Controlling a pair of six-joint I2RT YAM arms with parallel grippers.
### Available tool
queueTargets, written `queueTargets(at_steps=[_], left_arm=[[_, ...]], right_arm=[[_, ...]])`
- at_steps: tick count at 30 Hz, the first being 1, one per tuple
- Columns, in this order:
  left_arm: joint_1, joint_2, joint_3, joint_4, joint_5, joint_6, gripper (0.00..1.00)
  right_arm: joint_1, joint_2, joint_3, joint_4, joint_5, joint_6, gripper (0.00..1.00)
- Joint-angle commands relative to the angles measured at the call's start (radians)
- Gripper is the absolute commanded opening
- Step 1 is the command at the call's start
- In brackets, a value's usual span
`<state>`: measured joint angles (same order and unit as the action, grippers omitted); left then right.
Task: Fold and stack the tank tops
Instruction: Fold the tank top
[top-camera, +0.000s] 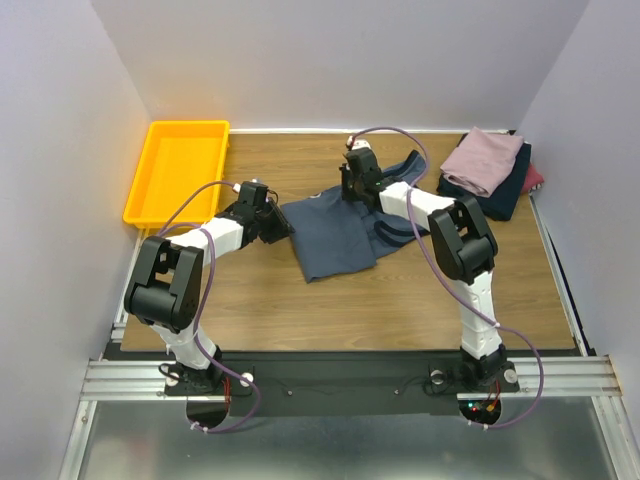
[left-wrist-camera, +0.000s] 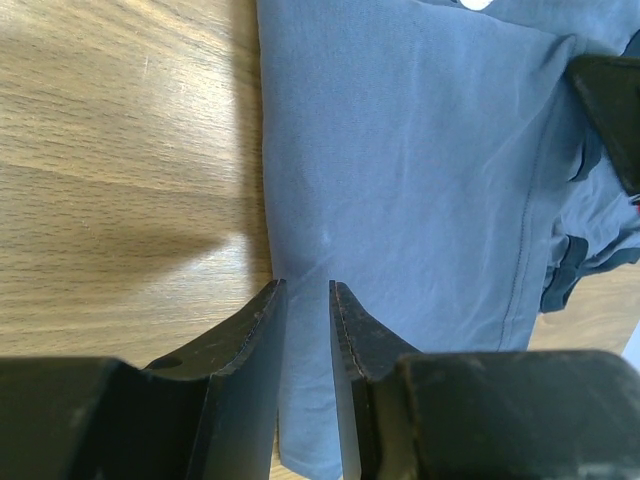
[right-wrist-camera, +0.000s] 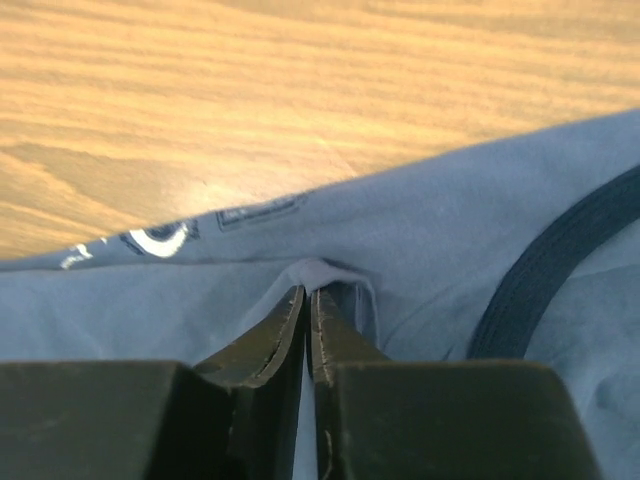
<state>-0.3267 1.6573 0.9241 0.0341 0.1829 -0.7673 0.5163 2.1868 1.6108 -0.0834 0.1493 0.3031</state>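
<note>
Overhead: the slate-blue tank top (top-camera: 335, 238) lies spread mid-table (top-camera: 400, 300), with the left gripper (top-camera: 283, 228) at its left edge and the right gripper (top-camera: 352, 190) at its far edge.

Left wrist: jaws slightly apart over the cloth's edge.

Right wrist: jaws pinched together on a raised fold beside the pale lettering (right-wrist-camera: 160, 240).

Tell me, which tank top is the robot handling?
The slate-blue tank top spread mid-table, pinched by the right gripper; the mauve-pink, navy and maroon ones lie piled aside.
</note>
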Motion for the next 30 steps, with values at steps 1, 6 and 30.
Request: queueTargets(at_steps=[1,6,30], left_arm=[[0.005,-0.050,-0.011,0.027,0.007,0.017,0.34],[0.006,-0.047,-0.013,0.029,0.007,0.020,0.34],[0.061,0.062,0.094,0.099,0.032,0.022,0.43]], right_arm=[[-0.007,-0.024,0.069,0.037,0.030,-0.016,0.11],[-0.007,-0.024,0.106,0.039,0.082,-0.041,0.10],[-0.016,-0.217,-0.061,-0.013,0.141,0.048,0.70]])
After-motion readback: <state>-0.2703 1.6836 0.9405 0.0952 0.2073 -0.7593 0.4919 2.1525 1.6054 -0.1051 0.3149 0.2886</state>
